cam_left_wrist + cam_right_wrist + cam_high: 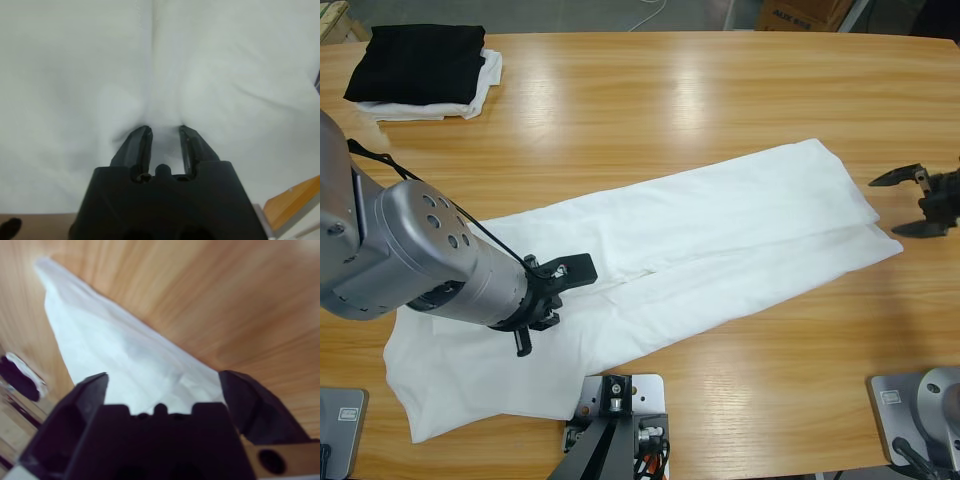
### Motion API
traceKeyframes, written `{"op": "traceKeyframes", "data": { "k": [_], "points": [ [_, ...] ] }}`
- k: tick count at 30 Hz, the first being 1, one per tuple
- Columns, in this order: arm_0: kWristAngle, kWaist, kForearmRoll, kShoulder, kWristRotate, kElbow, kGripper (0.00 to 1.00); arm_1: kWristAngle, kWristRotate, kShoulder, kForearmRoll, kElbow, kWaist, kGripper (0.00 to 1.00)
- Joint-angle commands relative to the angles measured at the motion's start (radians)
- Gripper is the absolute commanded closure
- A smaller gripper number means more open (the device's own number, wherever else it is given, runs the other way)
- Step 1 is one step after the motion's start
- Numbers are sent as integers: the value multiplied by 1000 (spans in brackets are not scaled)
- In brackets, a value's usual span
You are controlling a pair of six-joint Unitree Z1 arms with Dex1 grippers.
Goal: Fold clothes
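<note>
The clothes are a white T-shirt folded into a long strip that runs slantwise from the near left to the right side of the wooden table. My left gripper stands on the strip's left half. In the left wrist view, white cloth fills the picture and puckers toward my left gripper, whose jaws stand close together with a pinch of cloth between them. My right gripper hangs open just off the strip's right end, touching nothing. The right wrist view looks along the shirt between my right gripper's wide jaws.
A folded black garment lies on a smaller folded white cloth at the far left corner. A cardboard box stands beyond the table's far edge. Bare wood stretches across the far half of the table.
</note>
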Motion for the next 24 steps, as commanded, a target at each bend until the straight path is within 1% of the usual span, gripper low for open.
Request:
{"op": "traceKeyframes", "data": {
  "k": [1,7,13,19,21,24],
  "points": [
    [11,23,-6,29,6,59,92,14,49,117,18,10,-115,0],
    [11,44,-10,32,9,57,92,52,80,133,15,24,-116,0],
    [10,44,-10,37,9,54,93,52,109,132,38,26,-116,0],
    [12,44,-10,33,9,54,96,85,77,212,13,19,-109,0],
    [12,44,-10,29,9,54,86,107,60,237,-6,21,-91,0],
    [26,44,-8,23,18,53,46,102,59,223,-8,23,-72,0]
  ]
}}
